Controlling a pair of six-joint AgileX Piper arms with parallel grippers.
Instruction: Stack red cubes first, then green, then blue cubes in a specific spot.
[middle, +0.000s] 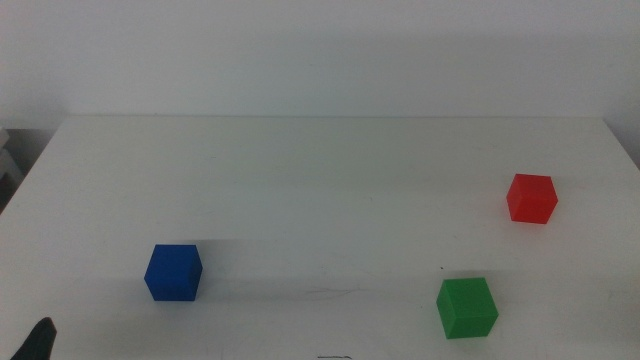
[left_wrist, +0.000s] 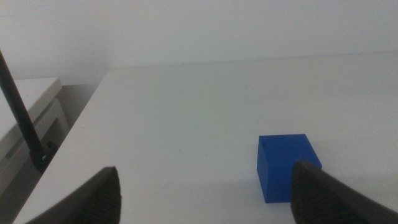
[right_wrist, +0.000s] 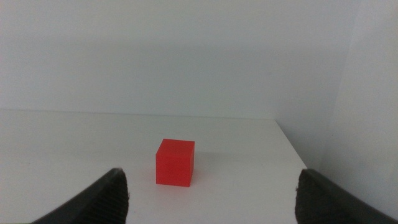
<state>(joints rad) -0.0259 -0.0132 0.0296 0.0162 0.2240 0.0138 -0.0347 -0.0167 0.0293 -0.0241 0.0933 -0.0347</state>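
I judge nothing is stacked yet: the red cube (right_wrist: 175, 162) sits alone on the white table (middle: 320, 180), well apart from the green cube (middle: 467, 307) and blue cube (middle: 173, 272), so my wide-open right gripper (right_wrist: 211, 190) must reach forward and close on it, the equally open left gripper (left_wrist: 205, 193) waiting near the blue one.

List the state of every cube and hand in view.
red cube: flat on table, alone, unstacked
green cube: flat on table, alone
blue cube: flat on table, alone
left hand: open, empty, near blue cube
right hand: open, empty, facing red cube
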